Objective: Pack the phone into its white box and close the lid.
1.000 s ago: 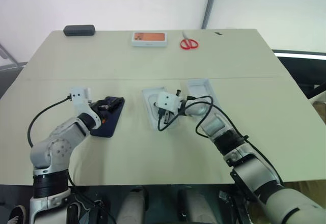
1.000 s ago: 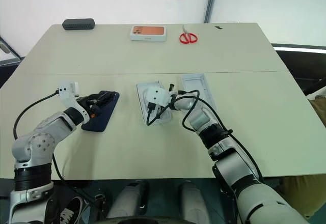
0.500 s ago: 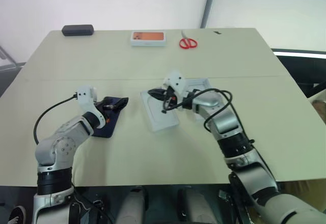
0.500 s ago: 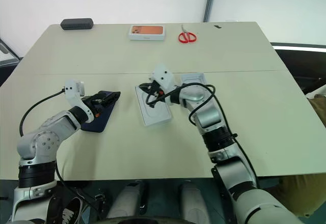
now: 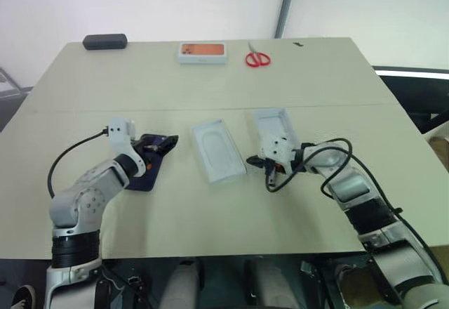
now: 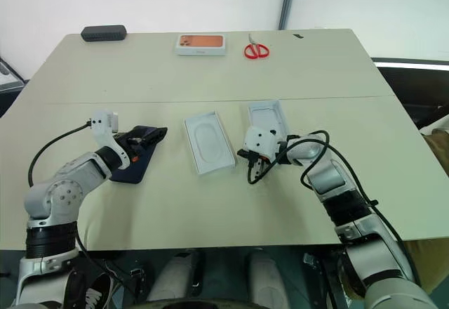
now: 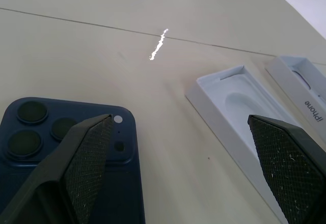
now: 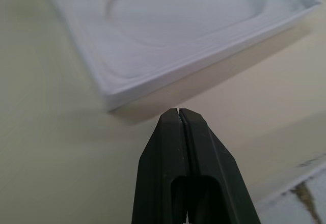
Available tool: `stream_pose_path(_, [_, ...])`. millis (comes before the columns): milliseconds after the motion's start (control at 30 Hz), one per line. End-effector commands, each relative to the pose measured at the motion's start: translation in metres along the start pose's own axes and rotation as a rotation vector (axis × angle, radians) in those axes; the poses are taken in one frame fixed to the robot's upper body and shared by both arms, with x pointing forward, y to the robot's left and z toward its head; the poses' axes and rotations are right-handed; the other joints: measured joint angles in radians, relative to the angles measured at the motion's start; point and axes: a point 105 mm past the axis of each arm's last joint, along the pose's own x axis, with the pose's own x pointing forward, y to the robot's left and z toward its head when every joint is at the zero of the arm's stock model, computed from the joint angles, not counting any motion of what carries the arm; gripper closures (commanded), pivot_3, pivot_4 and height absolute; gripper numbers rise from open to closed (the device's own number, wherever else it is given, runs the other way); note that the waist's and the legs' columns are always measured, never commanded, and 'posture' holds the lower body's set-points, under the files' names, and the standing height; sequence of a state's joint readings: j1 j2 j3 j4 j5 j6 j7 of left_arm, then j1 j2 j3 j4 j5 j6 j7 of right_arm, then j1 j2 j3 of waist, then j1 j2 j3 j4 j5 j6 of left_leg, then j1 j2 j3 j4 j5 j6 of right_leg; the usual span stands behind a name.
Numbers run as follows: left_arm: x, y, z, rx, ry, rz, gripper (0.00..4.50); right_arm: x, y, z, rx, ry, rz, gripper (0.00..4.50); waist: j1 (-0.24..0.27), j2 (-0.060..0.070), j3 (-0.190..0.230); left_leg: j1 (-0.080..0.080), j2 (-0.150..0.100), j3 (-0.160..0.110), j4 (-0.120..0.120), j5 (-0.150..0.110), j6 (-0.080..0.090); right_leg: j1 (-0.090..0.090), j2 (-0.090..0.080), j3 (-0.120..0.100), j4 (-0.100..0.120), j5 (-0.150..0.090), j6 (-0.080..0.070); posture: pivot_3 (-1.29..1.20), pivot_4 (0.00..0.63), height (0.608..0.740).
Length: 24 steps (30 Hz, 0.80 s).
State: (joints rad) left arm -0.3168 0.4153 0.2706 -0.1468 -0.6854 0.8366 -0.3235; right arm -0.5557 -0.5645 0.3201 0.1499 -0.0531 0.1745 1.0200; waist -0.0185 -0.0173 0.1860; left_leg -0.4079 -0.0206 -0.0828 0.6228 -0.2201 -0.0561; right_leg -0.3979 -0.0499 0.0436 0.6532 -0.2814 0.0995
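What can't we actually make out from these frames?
- Dark navy-blue glossy phone: its near end is cut off by the left wrist view's edge; the open left gripper covers part of it in the head views.
- White cardboard lid: outer printed face is turned down, unseen.
- White box printed with an orange phone: print too small to read.
- Shallow white box tray: far end cut off in the right wrist view.

On the tabletop (image 5: 210,218), the phone (image 5: 149,165) lies left of the white box (image 5: 218,149), with the lid (image 5: 279,128) just right. Behind them sit a case (image 5: 105,41), another phone box (image 5: 203,53) and scissors (image 5: 258,58).
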Motion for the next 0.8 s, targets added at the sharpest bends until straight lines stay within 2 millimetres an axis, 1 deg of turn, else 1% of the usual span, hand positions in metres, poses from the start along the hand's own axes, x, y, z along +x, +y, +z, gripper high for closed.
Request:
stream_pose_path(33, [0.0,-0.004,0.01,0.022,-0.038,-0.017,0.0,0.004,0.007,0.012,-0.015,-0.039,0.03,4.47,0.0,0.0,0.0,0.0,0.0,0.0,0.0,0.0,0.0,0.0,0.0,0.0,0.0,0.0,0.0,0.0,0.15,0.74])
stream_pose_path(100, [0.0,-0.004,0.011,0.023,-0.037,-0.017,0.0,0.005,0.01,0.018,-0.005,-0.067,0.044,4.47,0.0,0.0,0.0,0.0,0.0,-0.001,0.0,0.0,0.0,0.0,0.0,0.0,0.0,0.0,0.0,0.0,0.15,0.74])
stream_pose_path(167, [-0.001,-0.003,0.011,0.022,-0.038,-0.012,0.0,0.006,0.013,0.028,0.008,-0.112,0.057,4.47,0.0,0.0,0.0,0.0,0.0,-0.002,0.0,0.0,0.0,0.0,0.0,0.0,0.0,0.0,0.0,0.0,0.15,0.74])
stream_pose_path(267, [-0.001,0.0,0.012,0.023,-0.041,-0.005,0.0,0.009,0.012,0.04,0.023,-0.163,0.049,4.47,0.0,0.0,0.0,0.0,0.0,-0.002,-0.001,0.0,0.0,-0.001,0.0,0.0,0.0,0.0,0.0,0.0,0.15,0.74])
stream_pose_path(367, [-0.002,-0.001,0.012,0.022,-0.042,-0.005,0.0,0.016,0.015,0.049,0.007,-0.184,0.046,4.47,0.001,0.0,0.0,0.0,0.0,-0.002,0.0,0.0,0.0,0.0,0.0,0.0,0.0,0.0,0.0,0.0,0.15,0.74])
stream_pose_path(467, [-0.002,-0.002,0.012,0.03,-0.041,-0.008,0.0,0.024,0.023,0.059,0.045,-0.229,0.057,4.47,0.001,0.0,0.0,0.0,0.0,-0.002,0.0,0.0,0.0,0.0,0.0,0.0,0.0,0.0,0.0,0.0,0.15,0.74])
stream_pose_path(533, [-0.002,-0.003,0.012,0.021,-0.043,-0.008,0.0,0.028,0.025,0.057,0.049,-0.218,0.05,4.47,0.002,0.0,0.0,0.0,0.0,-0.002,0.0,0.0,0.0,0.0,0.0,0.0,0.0,0.0,0.0,0.0,0.15,0.74])
stream_pose_path(600, [-0.003,-0.002,0.012,0.025,-0.042,-0.006,0.0,0.028,0.024,0.049,0.023,-0.186,0.041,4.47,0.002,0.0,0.0,0.0,0.0,-0.002,0.0,0.0,0.0,0.0,0.0,0.0,0.0,0.0,0.0,0.0,0.15,0.74])
stream_pose_path(700, [-0.005,0.002,0.011,0.026,-0.037,0.004,0.0,0.016,0.004,0.047,0.015,-0.184,-0.03,4.47,0.004,0.0,0.0,0.0,0.0,-0.002,0.0,0.0,0.0,0.0,-0.001,0.0,0.0,0.0,0.0,0.0,0.15,0.74])
stream_pose_path(800, [-0.008,0.007,0.011,0.03,-0.027,0.015,0.0,0.01,-0.013,0.052,0.04,-0.209,-0.081,4.47,0.003,0.0,0.0,0.0,0.0,-0.002,0.0,0.0,0.0,0.0,-0.001,0.0,0.0,0.0,0.0,0.0,0.15,0.74])
